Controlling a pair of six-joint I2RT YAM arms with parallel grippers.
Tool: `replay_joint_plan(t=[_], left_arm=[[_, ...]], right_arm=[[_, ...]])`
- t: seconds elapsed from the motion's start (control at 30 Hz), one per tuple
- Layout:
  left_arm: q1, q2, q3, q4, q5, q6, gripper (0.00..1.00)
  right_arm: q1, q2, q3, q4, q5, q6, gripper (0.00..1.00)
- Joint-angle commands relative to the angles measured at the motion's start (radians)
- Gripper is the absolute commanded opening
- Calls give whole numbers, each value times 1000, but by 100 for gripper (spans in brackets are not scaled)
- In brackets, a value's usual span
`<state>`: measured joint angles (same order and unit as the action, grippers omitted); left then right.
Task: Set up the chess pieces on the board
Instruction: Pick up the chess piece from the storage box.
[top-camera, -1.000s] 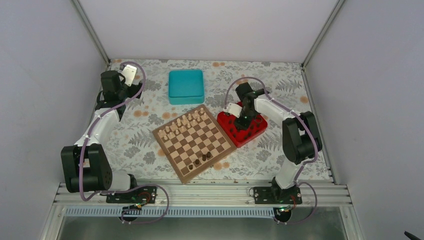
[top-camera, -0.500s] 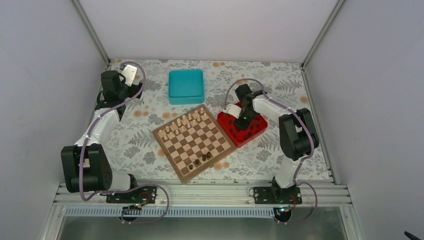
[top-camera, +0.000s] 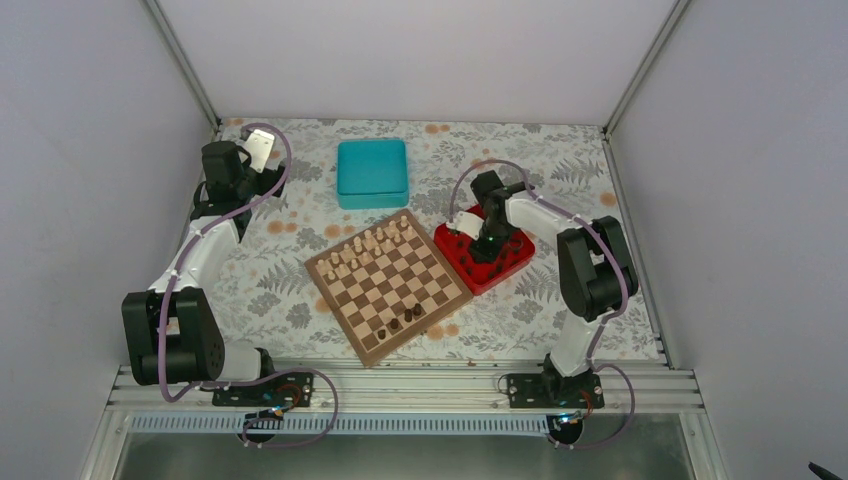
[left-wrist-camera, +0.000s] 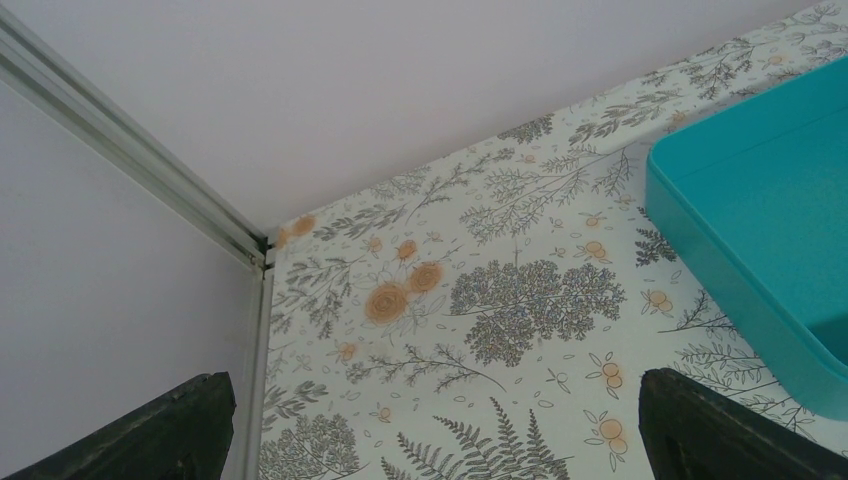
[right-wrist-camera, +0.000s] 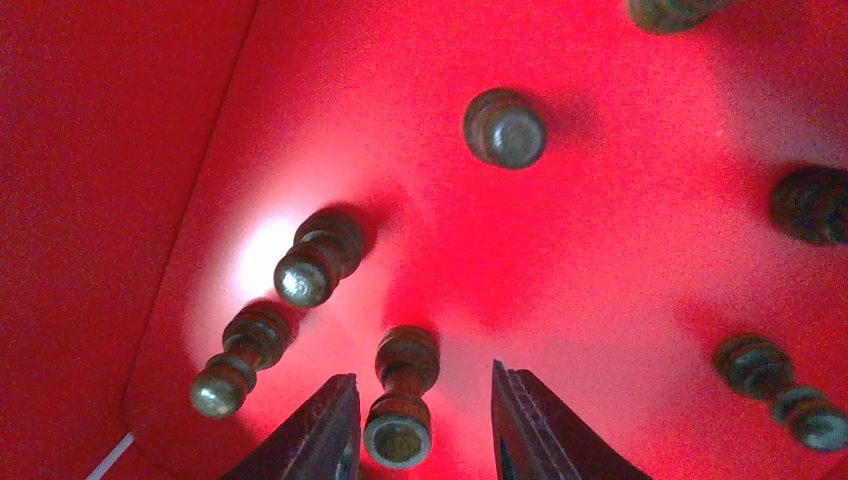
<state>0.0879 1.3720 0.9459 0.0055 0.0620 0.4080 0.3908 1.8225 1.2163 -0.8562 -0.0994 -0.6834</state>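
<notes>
On the floral tabletop (top-camera: 280, 285), in a red square tray (right-wrist-camera: 100, 150), the right gripper (right-wrist-camera: 425, 425), jaws parted, straddles a dark wooden chess piece (right-wrist-camera: 403, 385); squeezing off-centre could topple it.

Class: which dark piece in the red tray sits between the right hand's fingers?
The piece nearest the wrist view's lower edge; every other stands outside the fingers.

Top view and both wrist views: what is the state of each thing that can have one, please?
right hand, open, jaws either side of a dark chess piece, not gripping it
left hand, open, empty
red tray, holds several standing dark pieces
board, pale pieces lined up at far side, few dark ones at near side
teal box, open or shut cannot be told
</notes>
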Motion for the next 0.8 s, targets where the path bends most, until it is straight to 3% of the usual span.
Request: replay_joint_plan(t=[0.0, 0.17, 0.47, 0.63, 0.77], left_arm=[[4, -13, 0, 1, 19, 4, 100], [4, -14, -2, 1, 18, 5, 100], [4, -14, -3, 3, 15, 5, 100], [4, -12, -1, 2, 18, 3, 100], [4, -12, 4, -1, 19, 2, 100]], right_arm=[[-9, -5, -22, -6, -9, 5, 35], [-9, -9, -23, 2, -22, 4, 30], [-9, -41, -2, -20, -28, 2, 14], [9, -89, 78, -100, 16, 13, 12], [104, -131, 194, -197, 68, 33, 12]])
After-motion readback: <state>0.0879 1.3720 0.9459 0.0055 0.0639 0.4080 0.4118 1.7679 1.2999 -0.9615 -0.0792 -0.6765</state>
